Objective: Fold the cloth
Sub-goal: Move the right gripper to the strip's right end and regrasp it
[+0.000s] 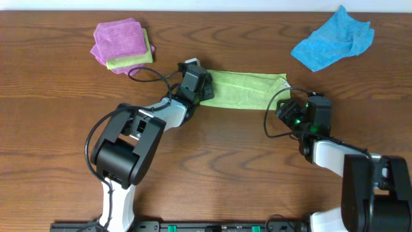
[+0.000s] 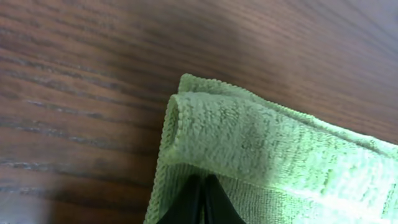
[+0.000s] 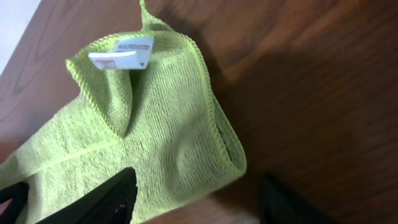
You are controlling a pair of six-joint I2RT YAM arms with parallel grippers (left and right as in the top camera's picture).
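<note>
From overhead, the cloth (image 1: 241, 90) lies mid-table as a long lime strip, folded lengthwise, on the wooden table (image 1: 212, 167). The left gripper (image 1: 196, 84) is at its left end and the right gripper (image 1: 288, 108) is just off its right end. Only this view takes in the other cloths: a pile of purple cloths (image 1: 116, 37) with a small green cloth (image 1: 132, 59) between them at the far left, and a crumpled blue cloth (image 1: 335, 40) at the far right, both well apart from the strip. The left wrist camera gives what the overhead hides under the arm. The left jaws are pressed together, with their tips on the terry just below a rolled-over edge; whether a layer is pinched between them cannot be told. The right wrist camera shows the right jaws standing apart and holding nothing, one dark finger (image 3: 106, 199) over the cloth and the other over bare wood, the rounded end of the strip reaching between them. It also shows a white label (image 3: 121, 53) on an upturned corner.
</note>
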